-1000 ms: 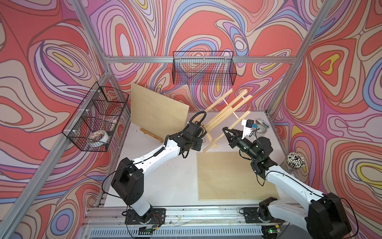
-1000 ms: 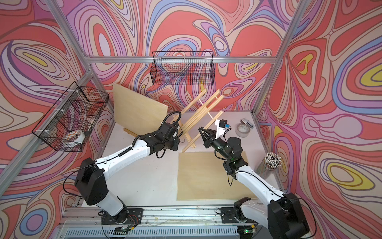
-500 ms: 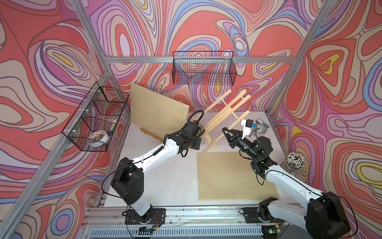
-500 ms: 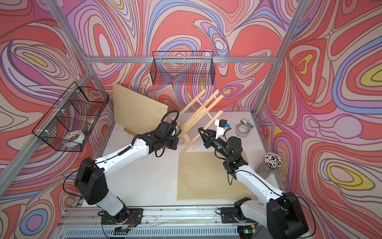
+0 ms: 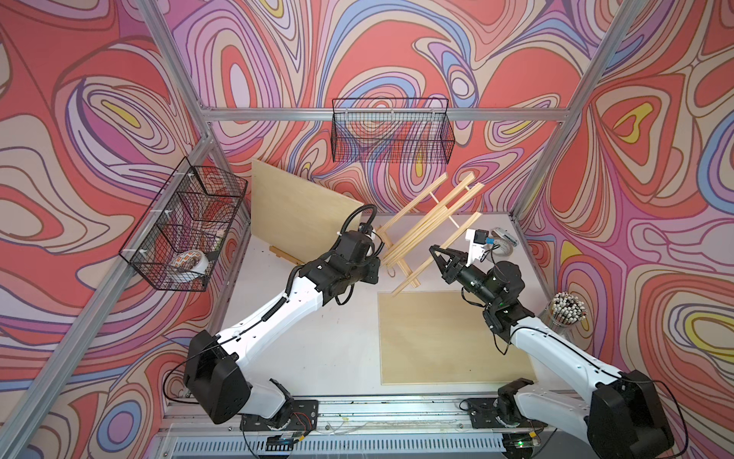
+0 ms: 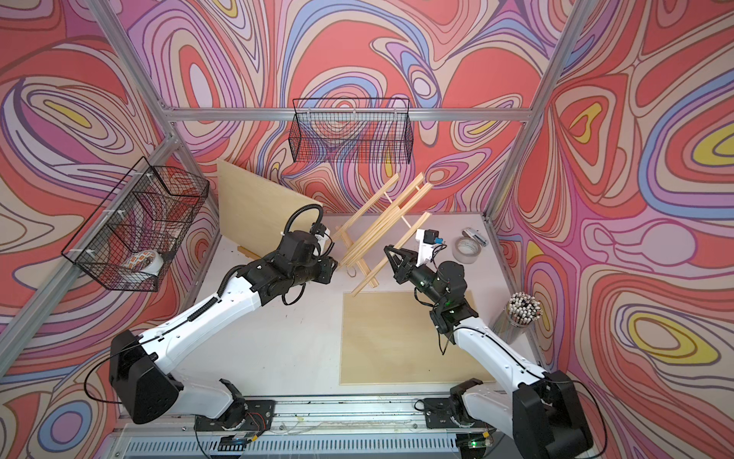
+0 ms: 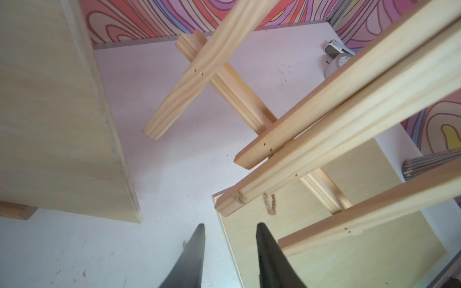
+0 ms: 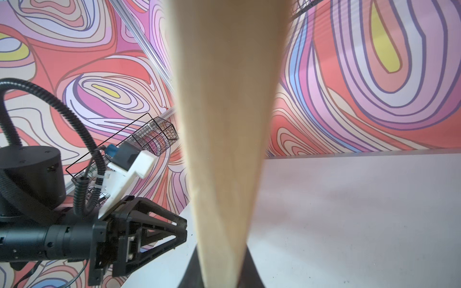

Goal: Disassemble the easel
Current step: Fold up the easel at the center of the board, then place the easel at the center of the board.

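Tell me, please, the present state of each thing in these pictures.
Pale wooden easel: assembled, tilted, gripped on one side.
Left black claw: open, holding nothing.
Right black claw: shut on the easel.
Rectangular plywood board at the back: standing on edge, tilted.
Rectangular plywood board in front: lying flat.

The easel (image 5: 427, 234) is leaning on a steep diagonal in both top views (image 6: 381, 234), a frame of pale pine with its top ends pointing up toward the back wall (image 5: 496, 175) and its low ends sitting over the far half of the table (image 5: 337, 337). Its outer legs are standing well clear of the middle ones, and a crossbar (image 7: 239, 97) is still pinning them. A short twine loop (image 7: 270, 204) is dangling by one foot.
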Controlling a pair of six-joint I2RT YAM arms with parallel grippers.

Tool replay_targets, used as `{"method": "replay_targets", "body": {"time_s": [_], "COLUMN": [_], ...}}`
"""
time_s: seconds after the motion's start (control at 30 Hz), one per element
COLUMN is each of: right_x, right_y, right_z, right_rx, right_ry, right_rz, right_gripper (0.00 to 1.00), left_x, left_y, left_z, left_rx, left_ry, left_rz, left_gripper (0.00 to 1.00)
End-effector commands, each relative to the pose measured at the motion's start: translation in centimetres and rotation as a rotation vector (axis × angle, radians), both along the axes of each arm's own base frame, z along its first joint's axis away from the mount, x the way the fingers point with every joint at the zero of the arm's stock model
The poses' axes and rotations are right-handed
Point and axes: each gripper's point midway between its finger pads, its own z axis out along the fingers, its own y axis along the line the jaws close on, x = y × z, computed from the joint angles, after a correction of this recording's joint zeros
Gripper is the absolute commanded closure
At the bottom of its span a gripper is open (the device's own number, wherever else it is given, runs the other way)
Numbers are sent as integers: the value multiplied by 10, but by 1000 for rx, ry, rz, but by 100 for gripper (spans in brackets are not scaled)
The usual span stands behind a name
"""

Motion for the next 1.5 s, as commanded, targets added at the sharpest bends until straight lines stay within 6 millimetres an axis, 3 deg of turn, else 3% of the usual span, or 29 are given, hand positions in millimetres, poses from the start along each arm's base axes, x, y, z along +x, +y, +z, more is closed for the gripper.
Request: {"method": "replay_targets", "body": {"time_s": [0.0, 0.37, 0.67, 0.83, 1.0, 1.3, 1.47], "right_x": [-4, -17, -19, 5, 29, 40, 45], "right_y": [5, 22, 18, 2, -36, -77, -79], "right_z": [25, 38, 42, 23, 16, 15, 16], "right_rx": [50, 129, 151, 31, -158, -523, -831], "right_ry": [-70, -101, -98, -2, 85, 99, 37], "right_rz": [57, 211, 208, 29, -243, -486, -641], "right_gripper": [100, 100, 100, 100, 100, 100, 100], "left_x": [2, 22, 24, 19, 6, -16, -21], "left_y": [-6, -14, -9, -10, -11, 0, 13], "left_z": [-2, -47, -54, -39, -8, 38, 57], "left_rx": [-21, 60, 88, 42, -47, -153, -189], "left_ry": [-10, 116, 132, 117, 70, -43, -126], "left_rz": [-31, -24, 2, -9, -36, -54, -21], "left_gripper": [64, 70, 70, 67, 54, 38, 35]}}
